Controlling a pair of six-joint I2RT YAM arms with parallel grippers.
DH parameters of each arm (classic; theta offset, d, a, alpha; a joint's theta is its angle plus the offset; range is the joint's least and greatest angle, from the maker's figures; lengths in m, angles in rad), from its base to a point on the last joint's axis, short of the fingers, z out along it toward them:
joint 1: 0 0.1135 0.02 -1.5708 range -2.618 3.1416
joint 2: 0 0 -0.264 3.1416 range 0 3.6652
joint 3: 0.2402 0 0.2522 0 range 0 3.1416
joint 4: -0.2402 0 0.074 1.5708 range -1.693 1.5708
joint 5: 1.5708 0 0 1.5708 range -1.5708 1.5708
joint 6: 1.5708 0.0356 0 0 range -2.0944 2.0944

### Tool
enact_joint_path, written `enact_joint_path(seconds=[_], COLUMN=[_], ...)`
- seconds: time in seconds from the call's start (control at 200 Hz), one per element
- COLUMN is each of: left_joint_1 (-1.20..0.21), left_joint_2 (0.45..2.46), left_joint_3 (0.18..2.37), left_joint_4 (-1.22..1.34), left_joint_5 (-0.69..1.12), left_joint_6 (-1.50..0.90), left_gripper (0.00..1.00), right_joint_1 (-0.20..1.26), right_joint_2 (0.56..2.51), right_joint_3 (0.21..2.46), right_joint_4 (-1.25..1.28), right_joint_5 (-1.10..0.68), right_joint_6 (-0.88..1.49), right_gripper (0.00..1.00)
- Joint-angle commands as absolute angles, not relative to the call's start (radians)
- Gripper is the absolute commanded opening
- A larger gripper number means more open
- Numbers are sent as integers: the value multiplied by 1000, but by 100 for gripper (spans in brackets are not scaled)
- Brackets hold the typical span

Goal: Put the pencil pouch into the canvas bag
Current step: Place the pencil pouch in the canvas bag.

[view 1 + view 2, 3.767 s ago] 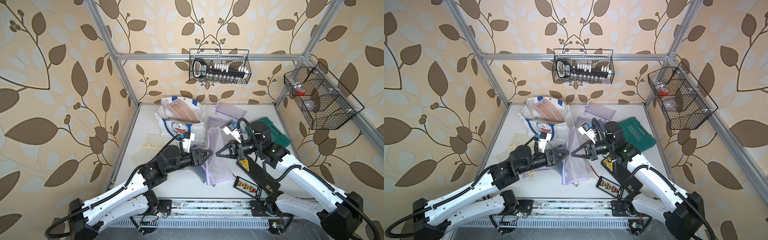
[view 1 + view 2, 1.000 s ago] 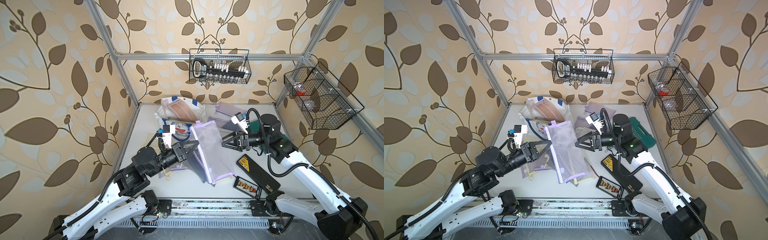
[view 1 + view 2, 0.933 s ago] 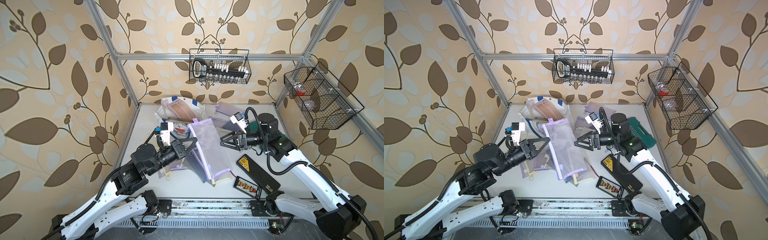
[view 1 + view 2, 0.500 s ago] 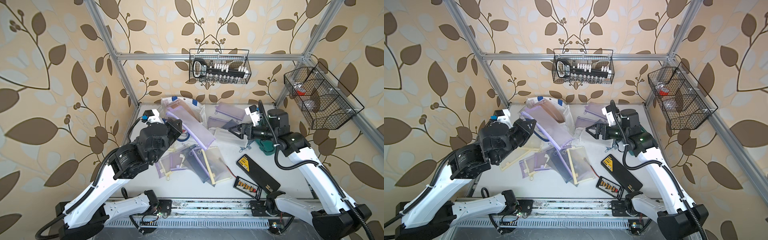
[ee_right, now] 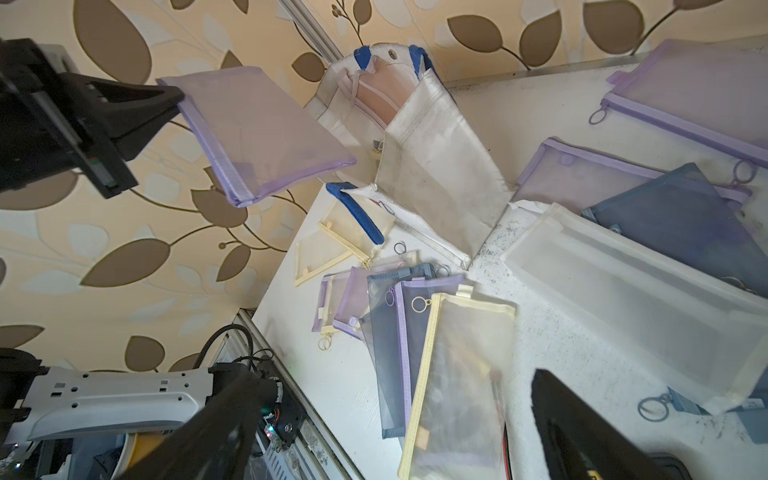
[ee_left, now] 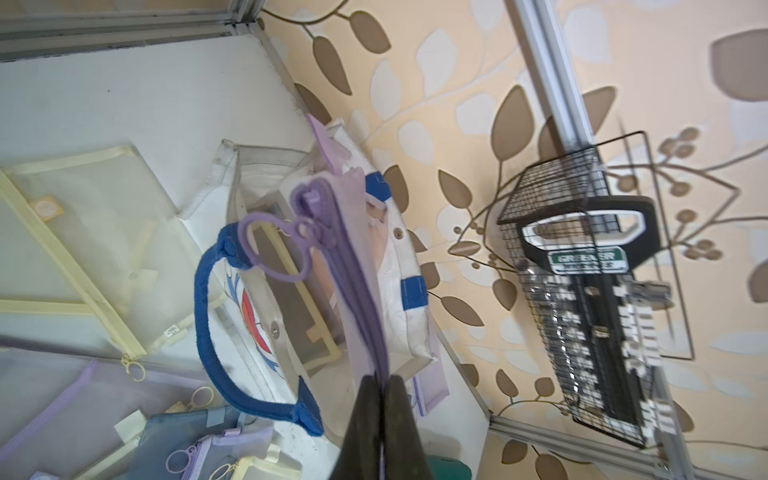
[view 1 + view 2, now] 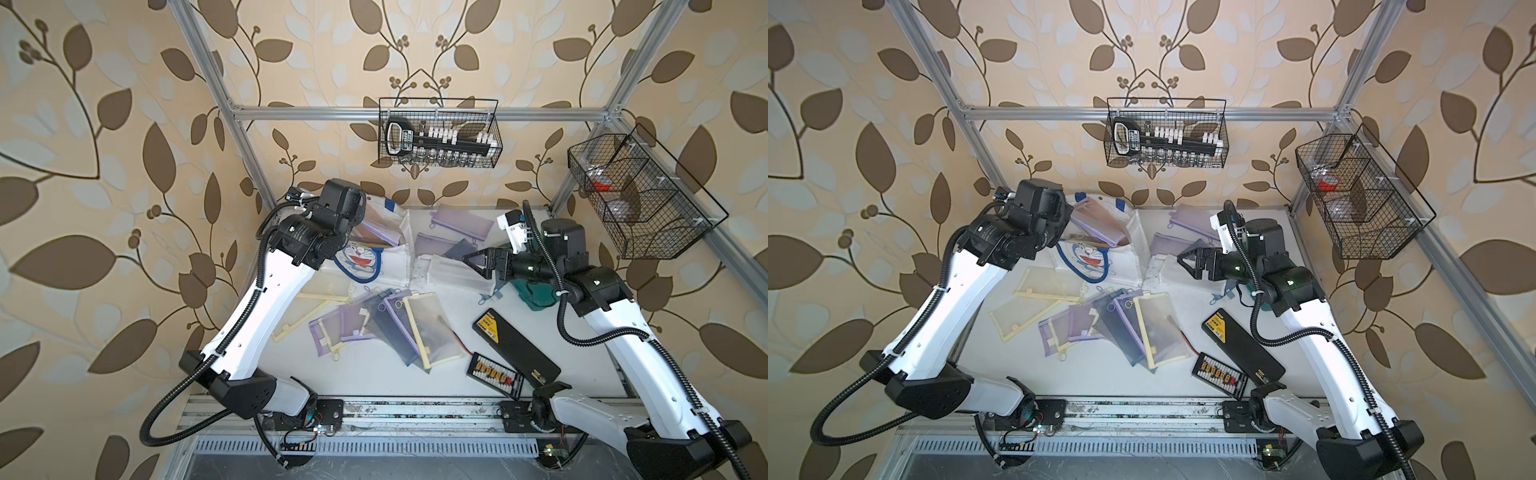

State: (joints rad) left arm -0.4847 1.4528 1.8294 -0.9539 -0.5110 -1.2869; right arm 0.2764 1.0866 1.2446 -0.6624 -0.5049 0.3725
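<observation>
The pencil pouch [image 5: 266, 137], a purple mesh one with a ring zip pull, hangs tilted over the open mouth of the canvas bag [image 7: 392, 266]. My left gripper [image 6: 381, 376] is shut on the pouch's edge. In both top views the wrist hides those jaws, and only the pouch [image 7: 1100, 226] shows past it. The white bag [image 7: 1125, 266] with blue handles stands at the back left and holds other pouches. My right gripper [image 7: 467, 259] hovers open and empty to the right of the bag, above a frosted pouch.
Several mesh pouches [image 7: 399, 324] lie fanned across the middle of the table and more lie at the back [image 7: 461, 222]. A green tool case [image 7: 536, 293] sits under my right arm. A black case [image 7: 515, 349] lies front right. Wire baskets [image 7: 440, 137] hang on the walls.
My left arm has lifted the purple pouch off the table's middle and carried it back over the bag. My right gripper has opened wider and drawn back to the right.
</observation>
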Motion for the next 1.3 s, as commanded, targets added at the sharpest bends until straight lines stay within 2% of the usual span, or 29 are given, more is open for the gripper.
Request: enact_joint_path(seconds=[0.0,0.255,0.735,0.88,0.985,1.03,1.11,1.21,1.295], left_joint_1=[-447,-384,-353,-340,-321,-319,-318,-318,-319], left_joint_2=[1507,1615,1844,1868,1860,1850,1837,1832,1816], left_joint_3=[1865,1858,2038,2029,1977,1970,1983,2039,2088], left_joint_4=[-988,-957,-1114,-1101,-1058,-1037,-1013,-1025,-1056], left_joint_5=[-468,-373,-348,-322,-277,-274,-272,-241,-192], left_joint_6=[-1330,-1365,-1406,-1401,-1411,-1396,-1344,-1255,-1179], left_gripper=[0,0,0,1,10,18,39,58,64], right_joint_1=[275,275,271,266,266,264,264,264,258], right_joint_2=[1068,1064,1065,1060,1061,1060,1061,1067,1078], right_joint_3=[1276,1266,1259,1250,1244,1244,1237,1219,1194], right_joint_4=[-695,-697,-705,-706,-703,-703,-705,-706,-705], right_joint_5=[-479,-468,-450,-451,-451,-451,-451,-456,-469], right_joint_6=[342,328,312,308,308,307,306,309,314], right_gripper=[99,100,100,100,100,100,100,100,100])
